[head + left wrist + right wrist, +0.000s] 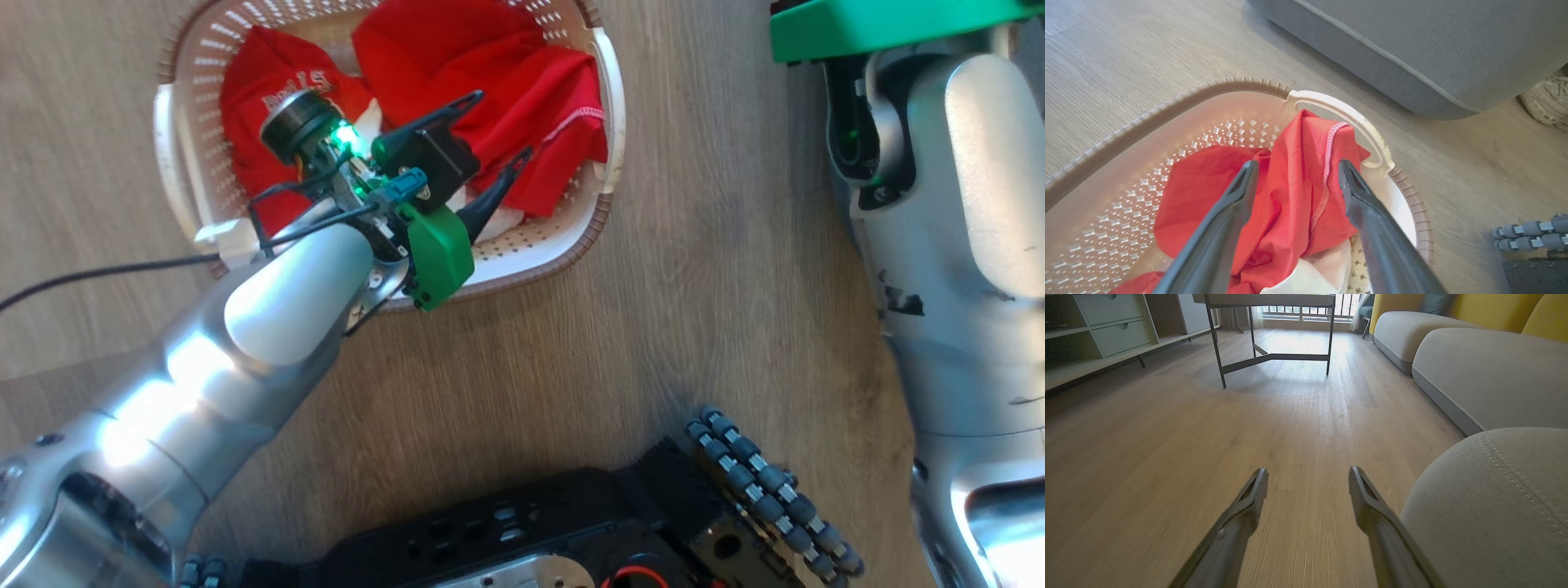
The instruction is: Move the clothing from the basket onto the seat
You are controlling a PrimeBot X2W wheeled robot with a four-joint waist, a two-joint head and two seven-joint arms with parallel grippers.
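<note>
Your left gripper (1297, 163) hangs over the basket (531, 245) with its jaws spread wide. A raised fold of the red clothing (522, 65) stands between the fingers, but nothing is clamped. All the garments lie inside the basket, one fold pushed up against the white handle (1339, 112) on the side facing the grey seat (1433, 41). A strip of bare wooden floor (694, 286) separates the basket's brown rim from the seat's rounded edge, and a pale shoe (1547, 102) sits by the seat's corner. The robot's roller-wheeled base (767, 490) stands near the basket's closer side. Your right gripper (1308, 471) is also spread wide and empty, low over open floor, with a grey cushion just to its right. A metal-legged table (1269, 355) stands well ahead.
</note>
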